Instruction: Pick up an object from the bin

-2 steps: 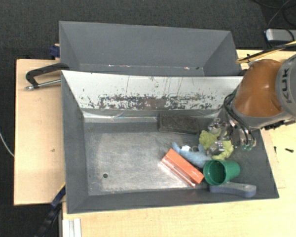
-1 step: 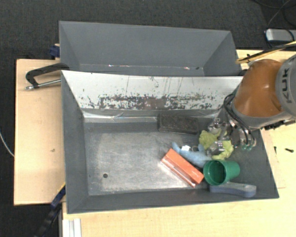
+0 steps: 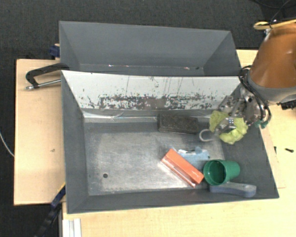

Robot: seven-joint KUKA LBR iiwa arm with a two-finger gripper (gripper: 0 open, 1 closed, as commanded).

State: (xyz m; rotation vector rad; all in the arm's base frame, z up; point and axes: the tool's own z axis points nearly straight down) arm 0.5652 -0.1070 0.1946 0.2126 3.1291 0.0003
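One crumpled yellow-green thing (image 3: pixel 229 130) is pinched in the gripper (image 3: pixel 238 115), jaws closed on it, near the right wall of the bin (image 3: pixel 138 43), so lifting appears the step in hand, and next it needs raising clear of the rim.

Yellow-green cloth (image 3: pixel 233 134); green cup (image 3: pixel 221 172); orange block (image 3: pixel 182 168).

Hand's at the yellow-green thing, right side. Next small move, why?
Probably a short straight lift: the hand is at the crumpled yellow-green thing by the bin's right wall, apart from the green cup and orange block, so a small rise would show whether it comes along.
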